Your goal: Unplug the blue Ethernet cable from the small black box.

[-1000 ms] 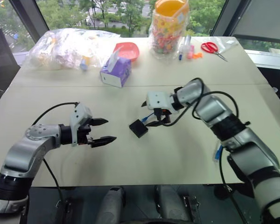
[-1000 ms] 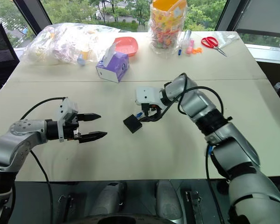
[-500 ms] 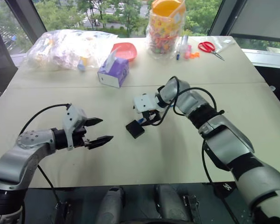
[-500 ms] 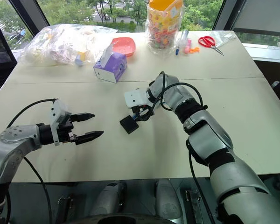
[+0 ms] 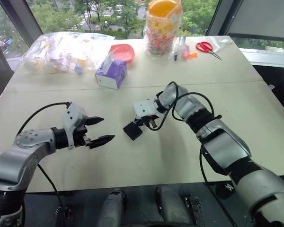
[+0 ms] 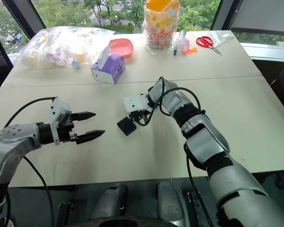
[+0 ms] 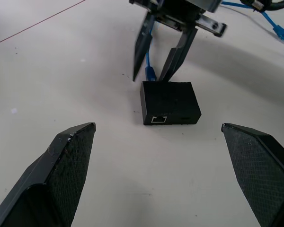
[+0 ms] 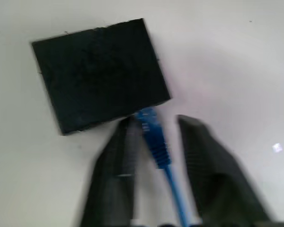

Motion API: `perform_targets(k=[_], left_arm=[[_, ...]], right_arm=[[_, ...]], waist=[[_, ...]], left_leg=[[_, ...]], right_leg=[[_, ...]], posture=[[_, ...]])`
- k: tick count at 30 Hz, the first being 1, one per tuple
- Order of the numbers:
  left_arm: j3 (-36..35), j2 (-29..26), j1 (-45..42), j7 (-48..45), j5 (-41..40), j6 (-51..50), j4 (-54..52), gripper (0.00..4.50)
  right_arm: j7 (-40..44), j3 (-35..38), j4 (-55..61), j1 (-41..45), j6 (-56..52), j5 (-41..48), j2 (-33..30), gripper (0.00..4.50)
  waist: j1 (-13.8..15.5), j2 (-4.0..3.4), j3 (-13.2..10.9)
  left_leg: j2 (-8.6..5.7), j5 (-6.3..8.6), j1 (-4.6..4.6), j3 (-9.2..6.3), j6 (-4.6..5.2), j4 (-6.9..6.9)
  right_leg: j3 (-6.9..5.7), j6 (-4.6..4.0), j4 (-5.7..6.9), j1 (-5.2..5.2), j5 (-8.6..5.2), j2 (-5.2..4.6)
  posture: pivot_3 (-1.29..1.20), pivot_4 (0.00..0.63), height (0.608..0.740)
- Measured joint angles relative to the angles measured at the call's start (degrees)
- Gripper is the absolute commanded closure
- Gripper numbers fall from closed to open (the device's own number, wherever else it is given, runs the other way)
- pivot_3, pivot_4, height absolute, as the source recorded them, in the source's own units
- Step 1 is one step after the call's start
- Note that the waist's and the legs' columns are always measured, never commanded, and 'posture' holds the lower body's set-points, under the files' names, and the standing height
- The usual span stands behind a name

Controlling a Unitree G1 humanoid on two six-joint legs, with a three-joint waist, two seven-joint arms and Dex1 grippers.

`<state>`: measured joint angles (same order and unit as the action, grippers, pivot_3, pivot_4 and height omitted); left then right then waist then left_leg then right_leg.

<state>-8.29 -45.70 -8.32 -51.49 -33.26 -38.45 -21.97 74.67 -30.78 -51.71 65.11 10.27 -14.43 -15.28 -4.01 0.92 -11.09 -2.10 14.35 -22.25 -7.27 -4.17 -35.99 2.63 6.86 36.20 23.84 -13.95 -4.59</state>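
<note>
The small black box [image 5: 131, 131] lies flat on the cream table near its middle. The blue Ethernet cable [image 8: 154, 135] is plugged into the box's side that faces my right arm. My right gripper [image 5: 146, 124] points down at that plug, and its fingers [image 7: 141, 52] are open on either side of the cable right behind the box. The cable's loose end [image 7: 279, 35] lies on the table under my right arm. My left gripper [image 5: 106, 129] hovers open a hand's width to the left of the box, facing it, with nothing between its fingers.
At the back of the table [image 5: 255, 109] are a purple tissue box [image 5: 110, 74], a red bowl [image 5: 123, 51], a clear plastic bag of items [image 5: 61, 49], a tall jar of sweets [image 5: 163, 28], pens [image 5: 182, 47] and red scissors [image 5: 206, 47].
My right gripper has come down and to the left onto the plug, and its fingers are still open around the cable. The left gripper has stayed where it was, open. The camera view has shifted.
</note>
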Motion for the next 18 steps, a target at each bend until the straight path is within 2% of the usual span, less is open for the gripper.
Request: perform_targets(k=[4, 7, 11, 15, 18], left_arm=[[1.2, 0.1, -2.7, -1.5, 0.1, 0.1, 3.2, 0.00], [3.9, 1.4, -7.3, -3.5, 0.1, 0.1, 7.9, 0.00], [6.0, 2.8, -13.1, -5.7, 0.1, 0.1, 12.5, 0.00], [7.6, 4.5, -18.9, -7.9, -1.1, -2.4, 16.9, 0.00], [8.2, 5.8, -23.0, -9.5, -1.9, -4.0, 18.9, 0.00]], right_arm=[[0.0, 0.9, 4.5, -2.5, -2.3, 0.0, -1.5, 4.46], [-4.4, 3.9, 15.0, -8.8, -5.5, 0.0, -4.1, 4.46], [-15.8, 9.6, 29.3, -16.3, -8.1, -0.9, -7.1, 4.46], [-31.9, 17.2, 44.8, -24.1, -3.3, -5.0, -10.6, 4.46], [-36.6, 18.8, 53.6, -28.6, 0.9, -6.9, -12.6, 4.46]], waist=[[0.2, 0.00, 0.0], [1.0, 0.02, 0.0], [1.5, 0.02, 0.0], [1.7, 0.03, 0.0], [1.6, 0.06, 0.0]], left_leg=[[-0.01, -0.01, 0.05, -0.02, -0.01, -0.04], [-0.04, -0.01, 0.02, -0.08, -0.01, -0.08], [-0.04, -0.01, -0.10, -0.06, -0.01, -0.07], [-0.05, -0.01, -0.18, -0.03, -0.01, -0.05], [-0.05, -0.01, -0.19, -0.01, -0.01, -0.05]], right_leg=[[0.00, 0.00, -0.01, -0.11, 0.00, 0.00], [-0.02, 0.01, -0.03, -0.14, 0.00, 0.00], [-0.01, 0.01, 0.01, 0.04, 0.00, 0.00], [0.00, 0.01, -0.01, 0.11, 0.00, -0.03], [0.00, 0.02, -0.03, 0.10, 0.00, -0.03]], posture=[[0.00, 0.150, 0.740], [0.00, 0.150, 0.740], [0.00, 0.150, 0.740], [0.00, 0.150, 0.740], [0.00, 0.150, 0.740]])
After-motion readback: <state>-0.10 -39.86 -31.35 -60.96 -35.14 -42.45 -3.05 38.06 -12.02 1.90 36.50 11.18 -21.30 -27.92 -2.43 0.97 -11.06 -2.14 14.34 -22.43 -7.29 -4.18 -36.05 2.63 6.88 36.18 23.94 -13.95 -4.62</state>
